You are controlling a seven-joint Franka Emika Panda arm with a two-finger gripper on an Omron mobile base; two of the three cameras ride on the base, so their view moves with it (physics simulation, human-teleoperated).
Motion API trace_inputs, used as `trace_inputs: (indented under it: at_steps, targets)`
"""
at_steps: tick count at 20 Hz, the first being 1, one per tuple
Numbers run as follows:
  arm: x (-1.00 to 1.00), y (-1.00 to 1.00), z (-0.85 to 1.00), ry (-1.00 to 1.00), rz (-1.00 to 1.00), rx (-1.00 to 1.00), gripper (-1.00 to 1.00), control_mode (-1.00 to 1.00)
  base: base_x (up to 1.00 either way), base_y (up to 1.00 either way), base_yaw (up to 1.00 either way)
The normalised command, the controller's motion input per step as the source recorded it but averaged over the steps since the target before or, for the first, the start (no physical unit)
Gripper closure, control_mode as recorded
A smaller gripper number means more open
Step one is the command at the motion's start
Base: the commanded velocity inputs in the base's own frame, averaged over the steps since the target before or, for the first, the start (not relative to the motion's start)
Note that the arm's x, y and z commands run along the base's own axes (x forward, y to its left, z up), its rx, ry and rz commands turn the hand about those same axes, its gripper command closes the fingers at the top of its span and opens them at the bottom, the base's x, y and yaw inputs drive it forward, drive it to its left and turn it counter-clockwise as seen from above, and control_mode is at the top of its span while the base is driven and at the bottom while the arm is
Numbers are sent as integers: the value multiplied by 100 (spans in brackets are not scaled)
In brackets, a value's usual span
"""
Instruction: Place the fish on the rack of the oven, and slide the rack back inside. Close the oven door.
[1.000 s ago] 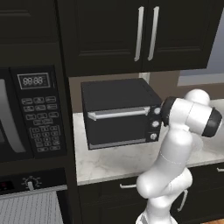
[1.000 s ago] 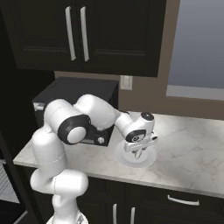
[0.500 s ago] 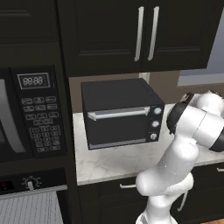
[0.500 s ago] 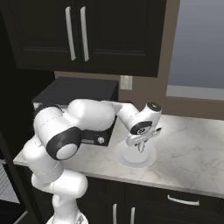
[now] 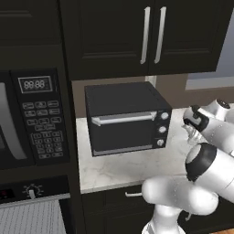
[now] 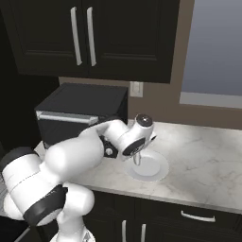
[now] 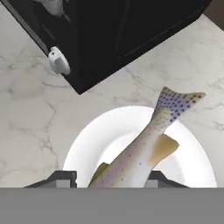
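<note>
My gripper [image 7: 111,180] is shut on the fish [image 7: 144,148], a speckled pale trout whose tail points away from the hand. It hangs just above a white plate [image 7: 98,140] on the marble counter. From the right base, the gripper [image 6: 137,155] sits over the plate [image 6: 158,169] with the fish [image 6: 138,163] as a thin sliver beneath it. The hand [image 5: 195,128] is at the far right of the left base view. At the bottom left there, the oven's control strip [image 5: 29,192] tops a pale ribbed surface [image 5: 32,218] that looks like the rack. The oven door is out of view.
A black countertop box oven [image 5: 125,119] with knobs stands on the counter just left of the plate, and its corner [image 7: 109,35] is close ahead of the hand. A black microwave with a keypad [image 5: 41,137] is built in above the oven. Dark cabinets hang overhead.
The hand has risen off the plate and drifted slightly left with the fish in its grip. The elbow has swung out towards the right and lower.
</note>
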Motion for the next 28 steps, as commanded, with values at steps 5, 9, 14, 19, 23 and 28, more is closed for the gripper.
trace_inputs:
  at_steps: [5,9,14,19,23,28]
  targets:
    - [-24,84,9,-14,14,-9,100,-100,0,0,0]
    - [-5,74,22,-9,17,-7,100,-100,0,0,0]
    - [-5,39,8,-3,10,-4,100,100,-12,13,9]
    - [0,0,0,0,0,0,100,100,-44,32,36]
    - [0,0,0,0,0,0,100,100,-51,15,55]
    - [0,0,0,0,0,0,100,100,-51,0,65]
